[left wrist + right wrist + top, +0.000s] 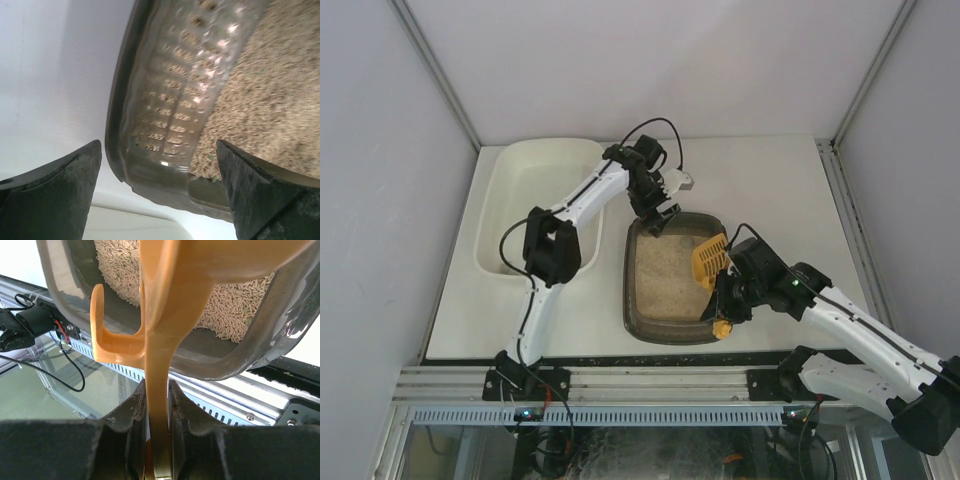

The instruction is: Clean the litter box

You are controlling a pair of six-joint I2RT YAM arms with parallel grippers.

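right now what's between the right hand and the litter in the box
The yellow scoop: the right hand is shut on its handle, its head over the litter box. Right wrist view shows it.

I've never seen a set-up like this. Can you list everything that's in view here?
litter box: one, dark brown-grey, middle of the table
litter: beige granules, inside the litter box
scoop: one, orange-yellow, over the litter box's right side
white tub: one, white, far left of the table
table: one, white
left gripper: one, black, open, astride the litter box's far rim
right gripper: one, black, shut on the scoop's handle
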